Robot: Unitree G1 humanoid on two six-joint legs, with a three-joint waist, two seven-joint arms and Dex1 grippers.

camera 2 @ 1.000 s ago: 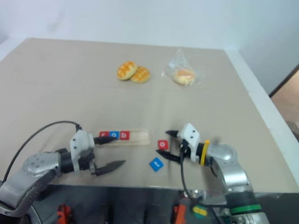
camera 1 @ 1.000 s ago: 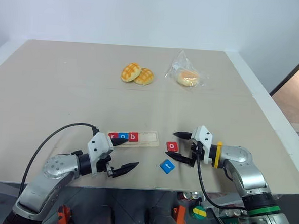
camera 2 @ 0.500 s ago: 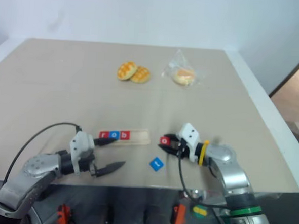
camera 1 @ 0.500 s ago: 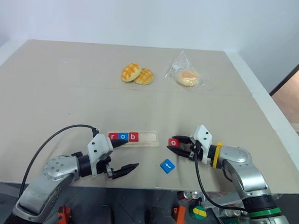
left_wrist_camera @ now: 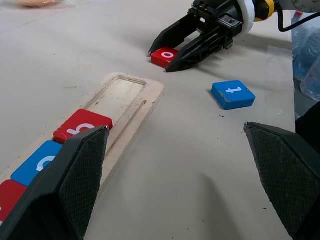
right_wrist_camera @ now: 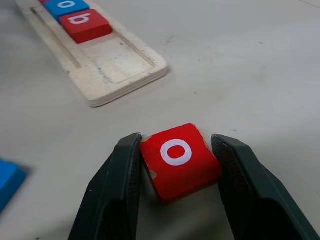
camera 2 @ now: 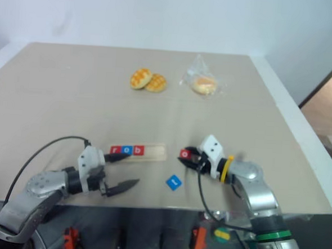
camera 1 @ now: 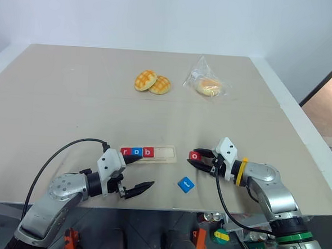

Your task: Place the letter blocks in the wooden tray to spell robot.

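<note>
2 tray (camera 1: 163, 153) slots free | R pincer (right_wrist_camera: 175, 150) clamps red o (right_wrist_camera: 178, 161) by tray end | L pincer (camera 1: 138, 172) apart

A lab-like test room: bare beige table (camera 1: 72, 90), plain white wall (camera 1: 161, 17)

We see a red o block (right_wrist_camera: 179, 161), a blue t block (left_wrist_camera: 233, 94), a pale wooden tray (left_wrist_camera: 131, 97), and golden, seemingly cross-hatched buns (camera 1: 152, 82).

Head stereo pair overlooks table (camera 1: 72, 96); wrist cams close, only the left one showing the other gripper.
</note>
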